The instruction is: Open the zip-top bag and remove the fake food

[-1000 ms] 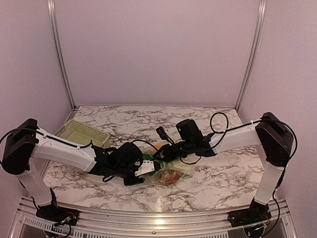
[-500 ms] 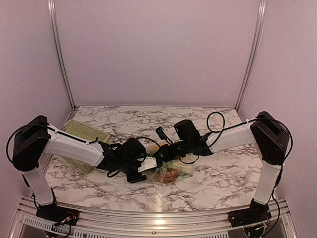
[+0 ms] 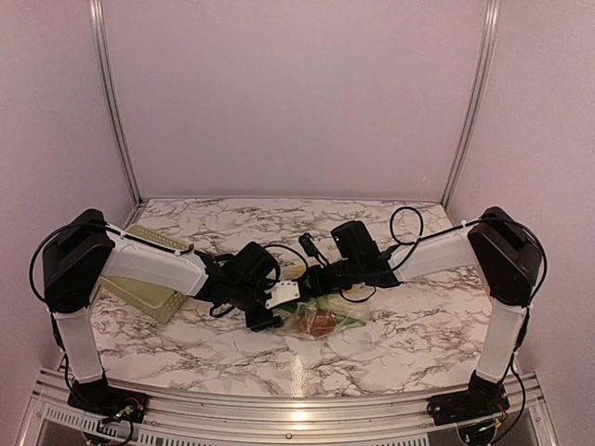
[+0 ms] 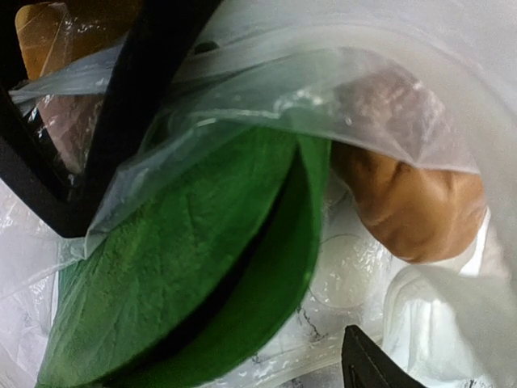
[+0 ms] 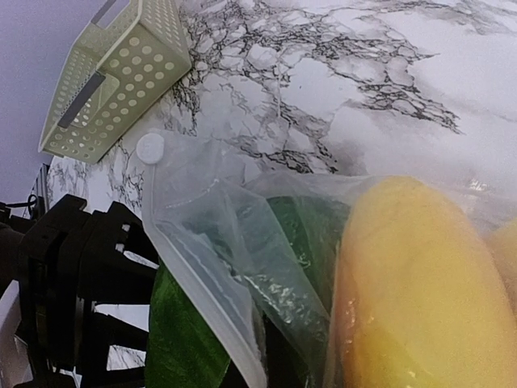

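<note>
The zip-top bag (image 3: pixel 325 321) lies mid-table between both arms, its clear film (image 5: pixel 202 234) pulled up toward the right wrist camera. My right gripper (image 3: pixel 321 279) is shut on the bag's upper edge; its fingers are out of its own view. My left gripper (image 3: pixel 279 302) stands open at the bag's mouth, with only one fingertip (image 4: pixel 367 368) showing. Fake food fills the bag. A green vegetable (image 4: pixel 186 267) lies right in front of the left jaws, a brown lump (image 4: pixel 412 210) sits behind it, and a yellow lemon (image 5: pixel 420 299) is close to the right camera.
The pale green basket (image 3: pixel 149 297) stands at the left, partly hidden under my left arm, and shows partly in the right wrist view (image 5: pixel 113 81). Purple walls close in the marble table (image 3: pixel 418 334) at the back and on both sides.
My left arm has reached further right, bringing its gripper up to the bag's mouth with the jaws wider. The right gripper has kept its hold and barely shifted.
</note>
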`<state>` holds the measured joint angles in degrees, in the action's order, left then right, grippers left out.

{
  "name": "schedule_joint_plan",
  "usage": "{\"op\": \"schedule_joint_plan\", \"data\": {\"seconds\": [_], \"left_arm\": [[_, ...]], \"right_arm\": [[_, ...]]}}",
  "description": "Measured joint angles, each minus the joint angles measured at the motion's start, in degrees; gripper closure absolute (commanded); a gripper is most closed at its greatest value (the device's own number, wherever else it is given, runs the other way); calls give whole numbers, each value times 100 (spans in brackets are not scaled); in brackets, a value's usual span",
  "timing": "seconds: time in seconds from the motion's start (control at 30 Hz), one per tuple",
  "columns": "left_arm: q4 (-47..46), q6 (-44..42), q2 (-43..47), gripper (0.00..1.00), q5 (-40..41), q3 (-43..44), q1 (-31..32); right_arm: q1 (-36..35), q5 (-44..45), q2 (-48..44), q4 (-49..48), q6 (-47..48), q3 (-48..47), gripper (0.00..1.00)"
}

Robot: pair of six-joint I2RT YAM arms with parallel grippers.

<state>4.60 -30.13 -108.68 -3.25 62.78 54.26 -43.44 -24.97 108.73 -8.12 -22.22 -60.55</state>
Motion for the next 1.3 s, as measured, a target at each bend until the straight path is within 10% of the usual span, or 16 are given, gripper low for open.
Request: {"op": "schedule_joint_plan", "data": {"seconds": [0.47, 0.87, 1.3], "left_arm": [[-452, -175, 455, 39, -229, -730, 208], [-1458, 35, 2857, 40, 142, -1788, 249], [-1593, -664, 2065, 27, 719, -1797, 570]], "right_arm": [[57, 153, 48, 66, 116, -87, 100], [52, -396, -343, -479, -55, 411, 100], [26, -549, -525, -468, -205, 415, 100]]}}
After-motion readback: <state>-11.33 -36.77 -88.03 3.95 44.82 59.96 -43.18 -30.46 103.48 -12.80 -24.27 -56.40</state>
